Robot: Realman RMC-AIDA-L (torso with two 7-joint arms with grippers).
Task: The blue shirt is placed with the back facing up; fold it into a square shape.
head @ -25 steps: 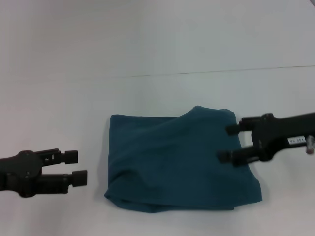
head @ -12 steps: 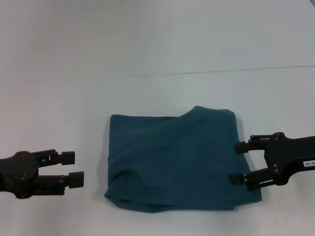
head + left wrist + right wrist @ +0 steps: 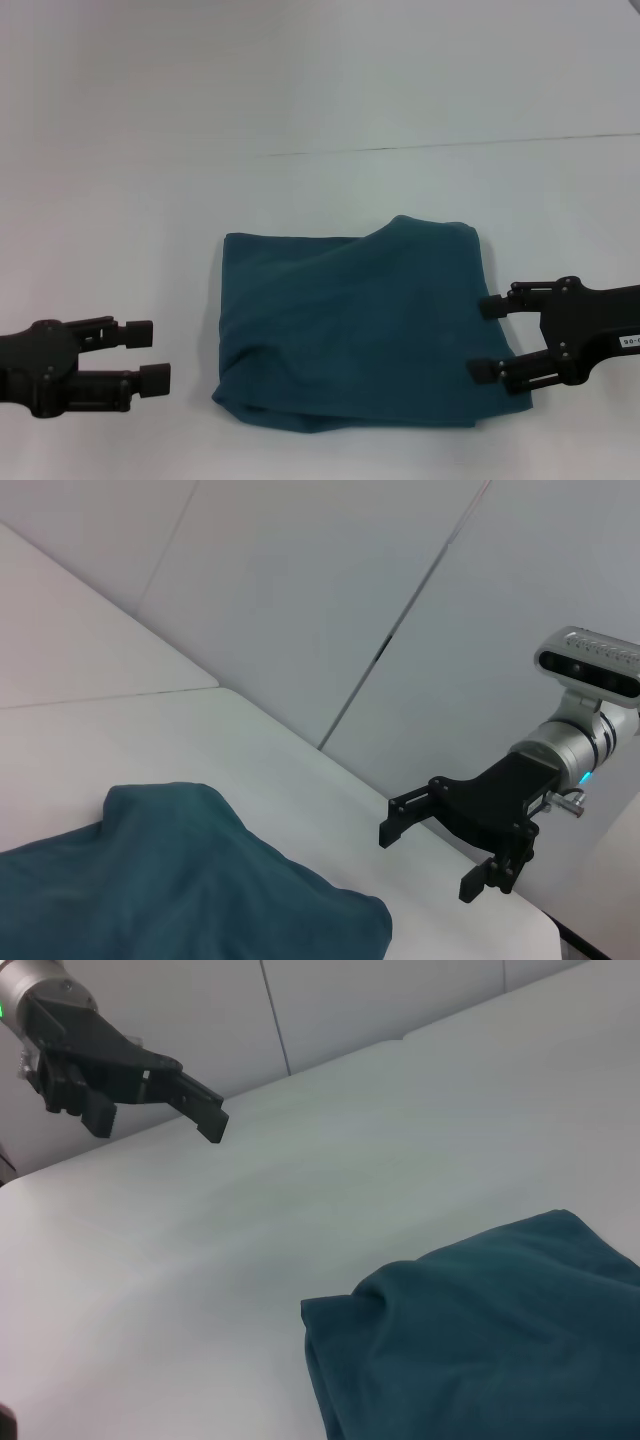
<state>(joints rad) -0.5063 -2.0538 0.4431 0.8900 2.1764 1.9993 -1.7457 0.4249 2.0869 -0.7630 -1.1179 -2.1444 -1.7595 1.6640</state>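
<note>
On the white table (image 3: 330, 90) lies the dark teal-blue soft-fabric shirt (image 3: 350, 335), folded roughly square. Right gripper (image 3: 488, 338) level at its right edge, fingers apart. Left gripper (image 3: 146, 355) well apart, level, fingers apart.

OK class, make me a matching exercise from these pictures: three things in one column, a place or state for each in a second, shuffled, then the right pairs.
Things:
1. blue shirt
2. left gripper
3. right gripper

Places or states:
A. open, at the cloth's right edge, gripping nothing
B. folded into a rough square, lying on the table
C. open, clear of the cloth, above bare table on its left

Pairs: 1-B, 2-C, 3-A
</note>
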